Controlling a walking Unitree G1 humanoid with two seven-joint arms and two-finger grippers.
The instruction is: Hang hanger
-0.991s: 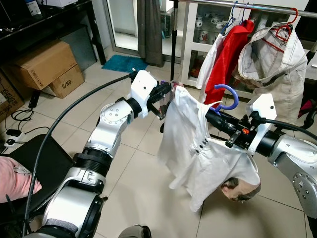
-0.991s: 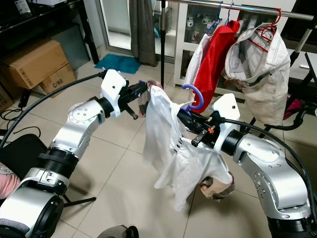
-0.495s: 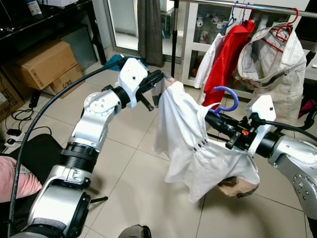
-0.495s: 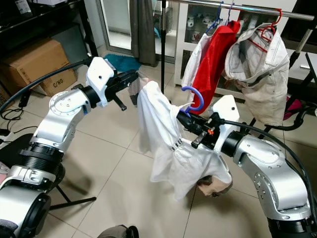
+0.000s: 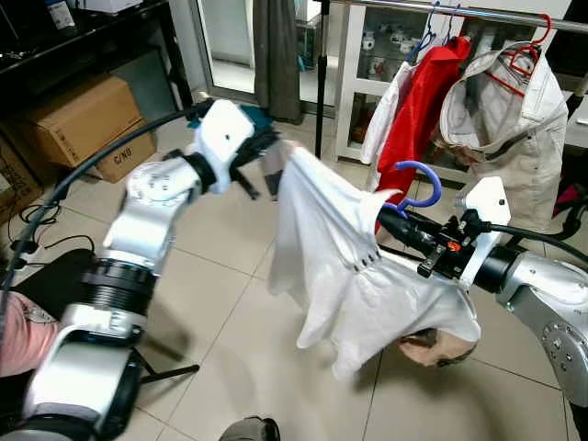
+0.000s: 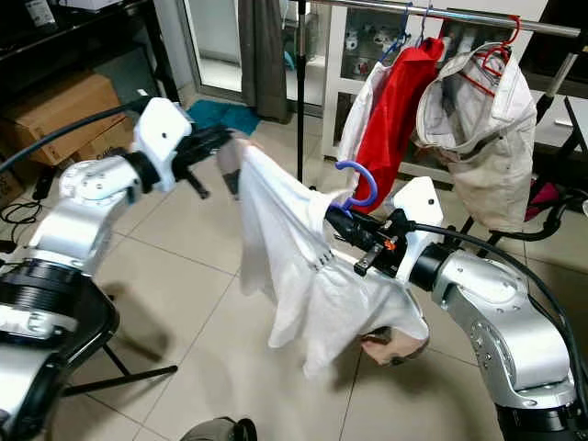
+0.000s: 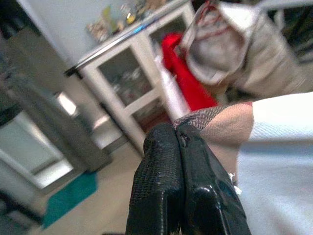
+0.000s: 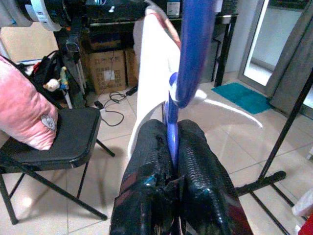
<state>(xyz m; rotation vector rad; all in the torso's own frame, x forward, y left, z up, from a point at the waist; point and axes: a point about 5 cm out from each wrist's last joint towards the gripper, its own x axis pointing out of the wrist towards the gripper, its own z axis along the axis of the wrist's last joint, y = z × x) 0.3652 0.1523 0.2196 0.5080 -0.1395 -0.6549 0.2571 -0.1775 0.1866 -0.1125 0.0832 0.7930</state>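
Right gripper (image 8: 168, 142) clamped on blue hanger (image 5: 418, 181), white shirt (image 5: 340, 266) draped over it. Left gripper (image 7: 178, 142) pinches shirt's edge at shirt's 10 o'clock. Clothes rail (image 5: 459, 13) at hanger's 12 o'clock.

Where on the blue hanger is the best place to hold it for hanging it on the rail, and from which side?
Probably the stem just below the hook of the blue hanger, where the right gripper is clamped, coming from the side. That leaves the curved hook free to go over the rail; the white shirt covers the shoulders.
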